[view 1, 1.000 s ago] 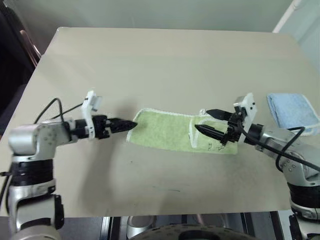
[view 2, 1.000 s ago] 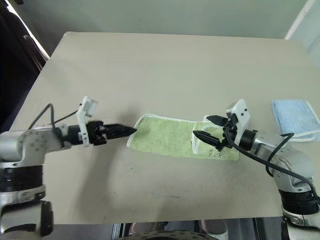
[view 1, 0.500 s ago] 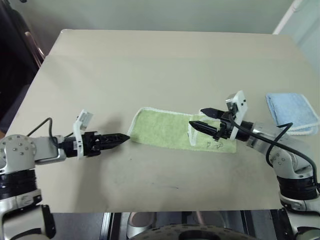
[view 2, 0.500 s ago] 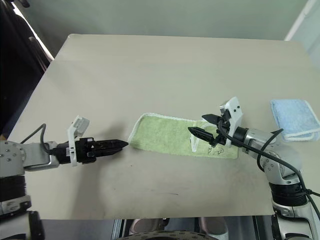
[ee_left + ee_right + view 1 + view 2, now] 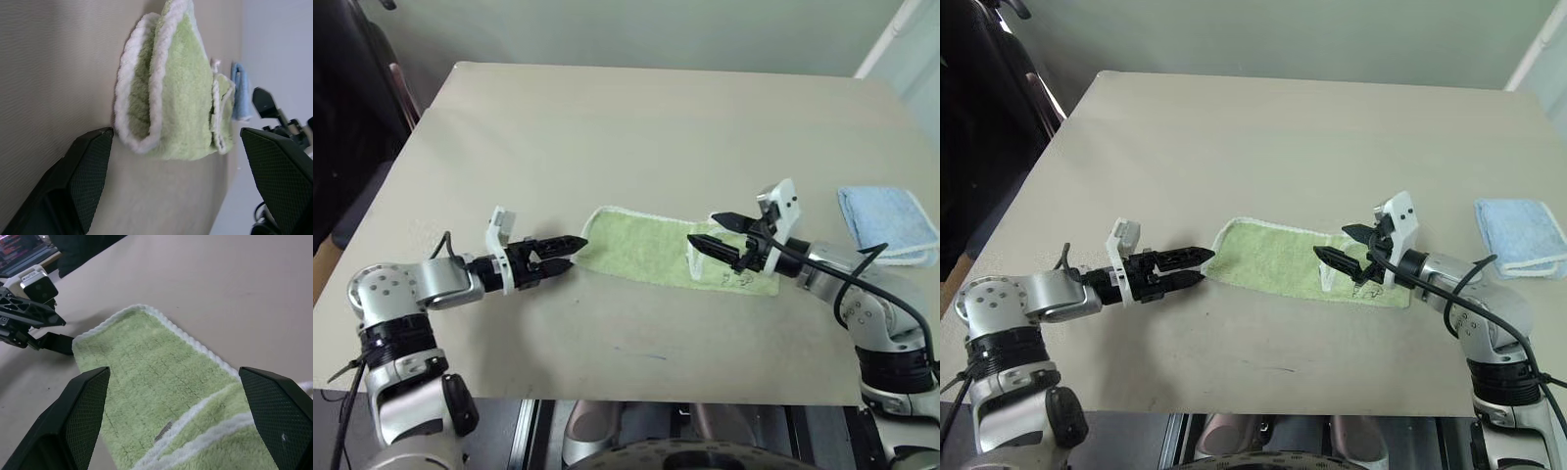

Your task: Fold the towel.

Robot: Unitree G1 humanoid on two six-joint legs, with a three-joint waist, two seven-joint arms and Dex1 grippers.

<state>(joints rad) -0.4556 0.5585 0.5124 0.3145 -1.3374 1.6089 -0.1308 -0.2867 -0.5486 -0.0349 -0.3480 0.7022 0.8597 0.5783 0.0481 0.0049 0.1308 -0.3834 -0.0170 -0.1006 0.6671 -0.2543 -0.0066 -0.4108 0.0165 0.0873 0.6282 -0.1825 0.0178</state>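
Note:
The lime-green towel (image 5: 646, 255) lies as a folded strip with white edging near the middle of the table (image 5: 636, 127). Its right end carries a turned-over flap (image 5: 736, 274). My left gripper (image 5: 576, 252) is open at the towel's left end. In the left wrist view that doubled end (image 5: 166, 98) sits just ahead of the two fingers (image 5: 83, 181). My right gripper (image 5: 702, 229) hangs open a little above the towel's right part, near the flap, with nothing between its fingers (image 5: 83, 406).
A smaller pale blue cloth (image 5: 886, 217) lies folded at the table's right edge, beyond my right arm. The table's front edge runs close under both arms. A dark chair or frame (image 5: 372, 88) stands off the left side.
My left gripper has rolled, so its two open fingers now show apart, and it has come back up to the towel's left end. The right gripper has hardly moved. The camera has shifted.

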